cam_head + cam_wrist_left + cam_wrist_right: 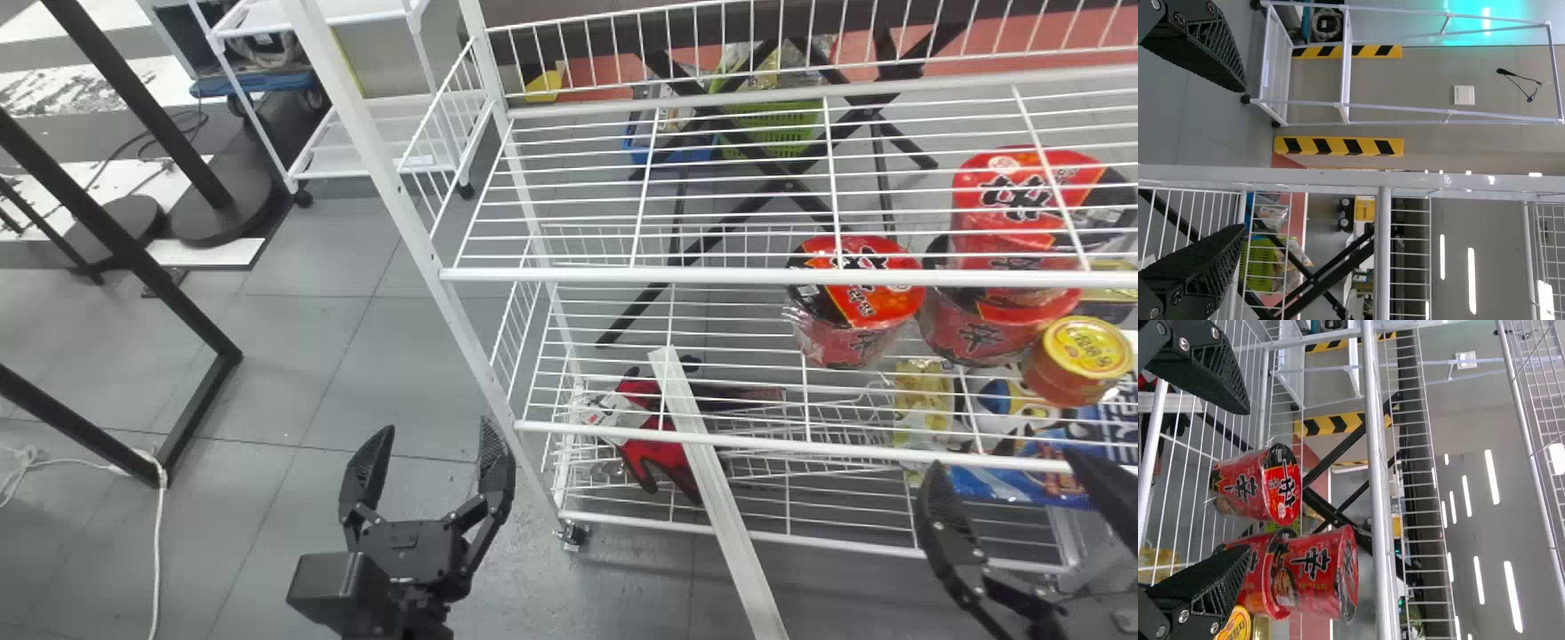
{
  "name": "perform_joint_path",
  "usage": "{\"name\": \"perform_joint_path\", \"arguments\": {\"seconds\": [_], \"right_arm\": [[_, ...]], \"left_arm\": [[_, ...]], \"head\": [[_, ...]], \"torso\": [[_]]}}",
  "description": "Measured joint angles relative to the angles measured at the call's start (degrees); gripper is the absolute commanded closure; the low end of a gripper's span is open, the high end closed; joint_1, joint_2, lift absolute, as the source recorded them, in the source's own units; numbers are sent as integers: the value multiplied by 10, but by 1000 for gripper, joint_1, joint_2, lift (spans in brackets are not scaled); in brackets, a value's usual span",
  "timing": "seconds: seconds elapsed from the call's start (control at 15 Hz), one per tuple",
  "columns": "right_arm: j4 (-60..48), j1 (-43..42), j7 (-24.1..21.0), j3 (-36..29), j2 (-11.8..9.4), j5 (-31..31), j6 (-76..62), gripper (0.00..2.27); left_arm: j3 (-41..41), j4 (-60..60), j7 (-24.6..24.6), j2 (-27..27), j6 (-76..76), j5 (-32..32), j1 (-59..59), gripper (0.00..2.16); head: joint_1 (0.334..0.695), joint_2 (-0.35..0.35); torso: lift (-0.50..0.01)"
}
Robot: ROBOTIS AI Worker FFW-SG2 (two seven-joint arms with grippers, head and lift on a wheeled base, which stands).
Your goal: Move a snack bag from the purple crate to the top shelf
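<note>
A white rack stands ahead; low on its right lies a blue packet — perhaps the snack bag. The left end effector and right end effector are spread, empty — picking seems next, needing the right one aligned.

The head view's right edge cuts off the white wire rack, the blue snack bag and the outer finger of the right claw, while the white strip runs out past the bottom edge and covers part of a red-and-black item (possibly gloves, but too much is hidden to tell). Whatever lies in the green basket is too small and crossed by wires to make out, and in the right wrist view the yellow-lidded can is partly behind a finger and clipped by the picture's bottom edge.
</note>
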Motion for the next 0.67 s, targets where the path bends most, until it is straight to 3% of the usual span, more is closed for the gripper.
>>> {"name": "perform_joint_path", "arguments": {"seconds": [0.33,0.47,0.67], "right_arm": [[-35,25,19,-30,-6,-21,33,97],[-80,46,55,-69,-8,-68,96,97],[-145,72,63,-134,-7,-122,188,97]], "left_arm": [[-1,1,0,-1,0,1,0,76],[-1,6,-1,-1,0,3,-1,76],[-5,15,-2,-2,-2,4,-5,76]], "head": [[695,195],[695,176],[695,110]], "torso": [[-450],[-450],[-450]]}}
